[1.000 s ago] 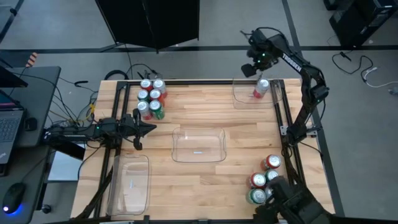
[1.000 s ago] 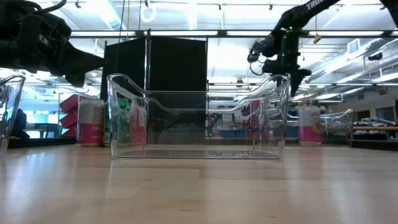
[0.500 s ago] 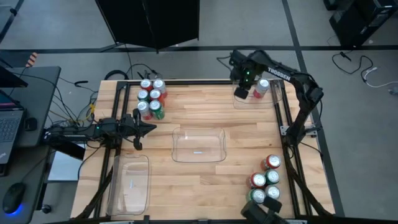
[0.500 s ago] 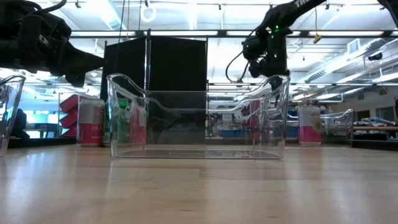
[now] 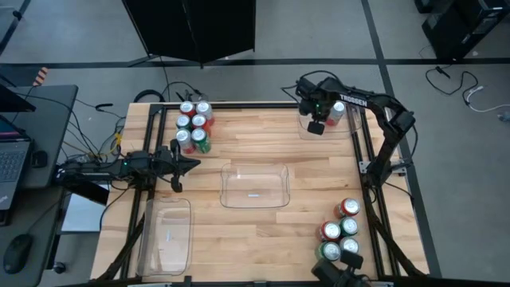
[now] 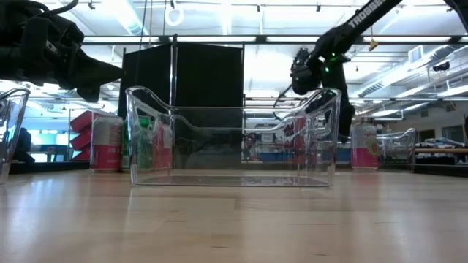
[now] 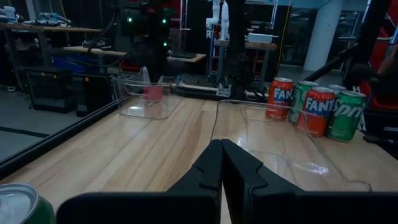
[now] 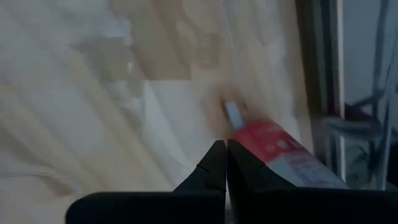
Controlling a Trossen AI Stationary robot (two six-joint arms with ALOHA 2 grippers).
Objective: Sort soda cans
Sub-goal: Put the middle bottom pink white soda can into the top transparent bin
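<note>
right gripper closed (empty) | over far-right bin edge | beside can

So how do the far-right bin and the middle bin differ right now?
The far-right bin holds one silver-and-red can; the middle bin holds nothing. The right claw, shut and empty, hovers at the far-right bin; no claw is near the middle bin. Both are clear plastic and sit upright on the table.
</note>
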